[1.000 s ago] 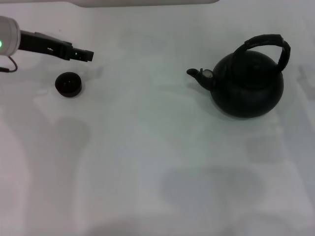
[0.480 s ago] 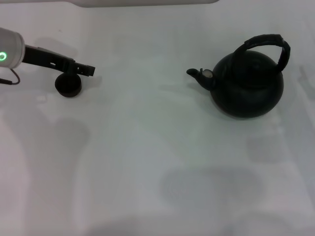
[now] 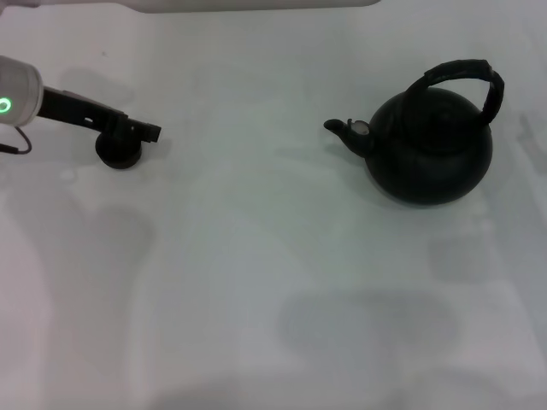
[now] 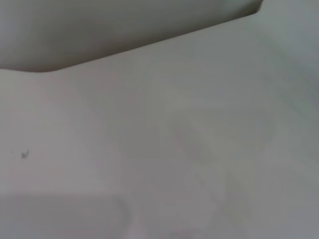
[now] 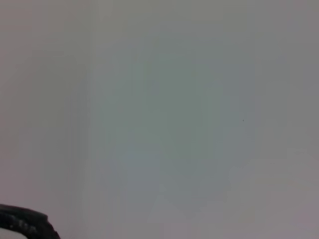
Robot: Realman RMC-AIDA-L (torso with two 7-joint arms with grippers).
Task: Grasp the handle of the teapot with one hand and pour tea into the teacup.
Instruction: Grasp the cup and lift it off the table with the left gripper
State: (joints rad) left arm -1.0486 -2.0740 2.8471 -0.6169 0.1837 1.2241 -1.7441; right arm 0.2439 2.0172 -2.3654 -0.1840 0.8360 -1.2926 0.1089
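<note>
Two task items sit on the white surface (image 3: 256,256), well apart. Teapot (image 3: 432,154) upright toward the right edge, spout pointing left, arched handle (image 3: 466,73) up top. Teacup (image 3: 118,147) near the far-left corner, w/ the left tool (image 3: 141,130) overlapping it from the left edge, maybe touching; can't tell if its fingers are apart or together. Right tool not in view.

Head view: even, diffuse overhead lighting on the matte white worktop (image 3: 256,256). Soft grey shadows lie at 6 and 8 o'clock. The large round matte black teapot (image 3: 432,154) shows almost no surface detail. Both wrist views are blurred and mostly featureless, bar the worktop's edge in the left and part of a black handle in the right.
</note>
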